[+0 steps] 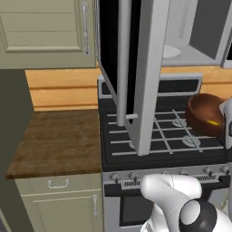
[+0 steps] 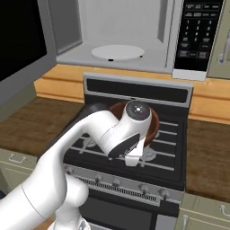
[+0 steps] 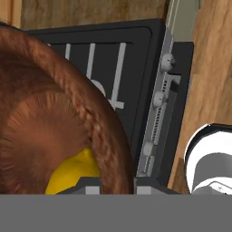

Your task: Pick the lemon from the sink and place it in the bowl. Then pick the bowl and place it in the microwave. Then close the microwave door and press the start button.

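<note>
Over the stove [image 1: 154,136]: we see bowl [image 1: 205,113] with lemon [image 3: 74,174] aboard.
Gripper [image 3: 117,185]: straddling the rim, closed on it.
Handling: rigid wood; we'd keep it level.

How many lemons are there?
1. The lemon lies inside the wooden bowl, which the gripper grips by its rim above the stove.

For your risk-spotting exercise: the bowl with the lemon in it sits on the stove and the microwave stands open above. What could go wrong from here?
1. In the hand view the gripper straddles the rim of the bowl, one finger inside by the lemon. A thin rim grip may let the bowl tilt and roll the lemon out.
2. The microwave door hangs wide open over the stove; the arm could strike it on the lift.
3. The bowl could catch the microwave sill.
</note>
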